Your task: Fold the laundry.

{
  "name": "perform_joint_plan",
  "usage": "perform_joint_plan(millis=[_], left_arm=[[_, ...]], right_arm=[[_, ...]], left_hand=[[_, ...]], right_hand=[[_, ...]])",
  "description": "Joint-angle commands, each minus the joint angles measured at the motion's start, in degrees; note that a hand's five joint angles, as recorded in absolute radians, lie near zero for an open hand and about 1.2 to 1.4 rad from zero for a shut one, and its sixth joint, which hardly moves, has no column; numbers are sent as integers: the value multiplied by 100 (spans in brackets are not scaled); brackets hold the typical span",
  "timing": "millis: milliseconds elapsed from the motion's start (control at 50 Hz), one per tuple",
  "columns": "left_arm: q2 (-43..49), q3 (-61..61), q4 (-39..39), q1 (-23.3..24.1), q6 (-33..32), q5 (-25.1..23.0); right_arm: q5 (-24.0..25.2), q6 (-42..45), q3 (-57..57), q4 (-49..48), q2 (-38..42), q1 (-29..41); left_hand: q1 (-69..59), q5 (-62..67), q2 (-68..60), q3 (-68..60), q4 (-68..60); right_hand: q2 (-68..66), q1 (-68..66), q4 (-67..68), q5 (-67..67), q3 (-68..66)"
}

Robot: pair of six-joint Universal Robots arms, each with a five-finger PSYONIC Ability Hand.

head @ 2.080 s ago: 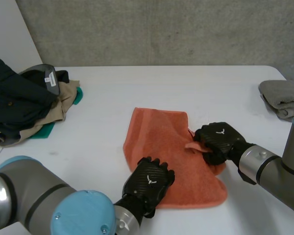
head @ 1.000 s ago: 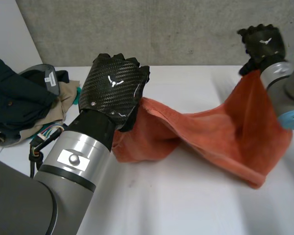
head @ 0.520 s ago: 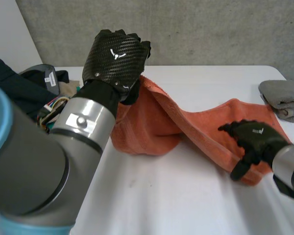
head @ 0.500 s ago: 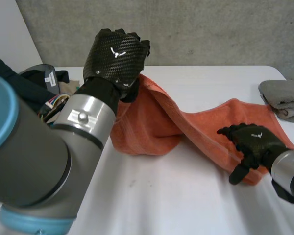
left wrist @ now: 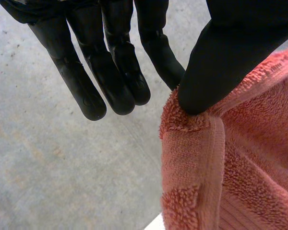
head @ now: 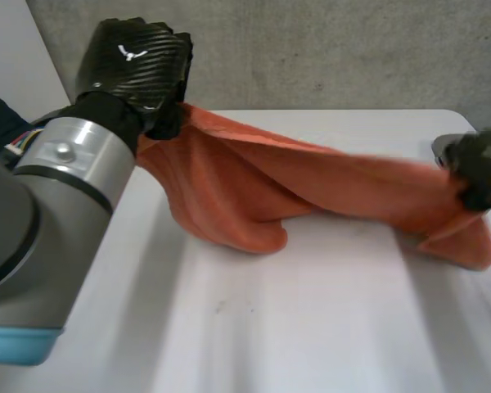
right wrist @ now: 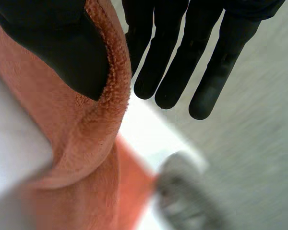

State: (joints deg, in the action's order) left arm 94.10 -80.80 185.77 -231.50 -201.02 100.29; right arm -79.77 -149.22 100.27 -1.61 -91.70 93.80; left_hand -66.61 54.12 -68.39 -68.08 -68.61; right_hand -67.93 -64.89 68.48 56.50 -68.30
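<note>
Since half a second ago the left robot hand [head: 139, 70] has swung out over the counter's far left corner and the right robot hand [head: 481, 170] has lifted near the right edge. The orange towel [head: 254, 192] now hangs stretched between them, and its sagging middle reaches down to the white counter [head: 270, 327]. Both hands are pinching the towel, the left at a hemmed corner and the right along an edge.

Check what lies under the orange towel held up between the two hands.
Bare white table. The orange towel hangs between the left hand and right hand, and its sagging middle appears to touch the table. The tabletop behind that drape is bare.
</note>
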Motion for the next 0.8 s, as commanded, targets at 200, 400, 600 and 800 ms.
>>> perform_joint_plan(millis=[200, 400, 600, 800], left_arm=[[-604, -630, -1148, -510, -192, -132], [1355, -394, -877, -739, -807, -273], [3016, 2801, 274, -748, -1360, -291], [3211, 3063, 284, -546, -1256, -282]], right_arm=[[358, 1736, -2451, 3026, -140, -222], [-354, 2468, -2573, 2912, 1628, 279], [-837, 2223, -3812, 535, 2938, 692], [-1102, 1976, -3322, -367, 2728, 1228]], left_hand=[[-1339, 1588, -1161, -1192, -1139], [-1339, 1588, -1161, -1192, -1139], [-1339, 1588, -1161, -1192, -1139], [3545, -3296, 3723, 3692, 3745]], right_hand=[[-1207, -1511, 1152, 1350, -1170], [-1207, -1511, 1152, 1350, -1170], [-1207, -1511, 1152, 1350, -1170], [-1207, -1511, 1152, 1350, -1170]])
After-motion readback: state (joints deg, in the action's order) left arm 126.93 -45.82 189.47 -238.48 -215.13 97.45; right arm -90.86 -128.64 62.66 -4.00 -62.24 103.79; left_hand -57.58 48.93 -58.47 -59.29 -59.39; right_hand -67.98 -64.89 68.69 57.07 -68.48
